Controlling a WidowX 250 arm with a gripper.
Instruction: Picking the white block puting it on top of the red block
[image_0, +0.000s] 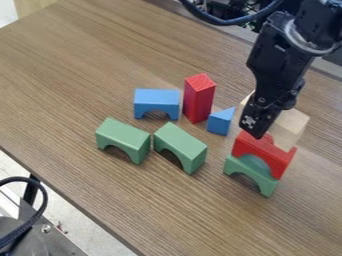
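Observation:
The gripper (259, 119) hangs down at the right, directly over the red arch block (264, 150) or just behind it. That red arch sits on a green arch block (250, 172), its opening facing down. Pale wood, the white block (291, 126), shows to the right of the gripper, and a bit more pale wood shows to its left. The gripper covers the middle, so I cannot tell whether this is one piece. Whether the white block touches the red arch or is held is also unclear.
Left of the stack are a blue triangle (220, 121), an upright red block (199, 98) and a blue arch (157, 103). Two green arches (123, 140) (180, 146) stand nearer the front. The wooden table's (80, 195) front edge runs diagonally at lower left; a cable hangs at the top.

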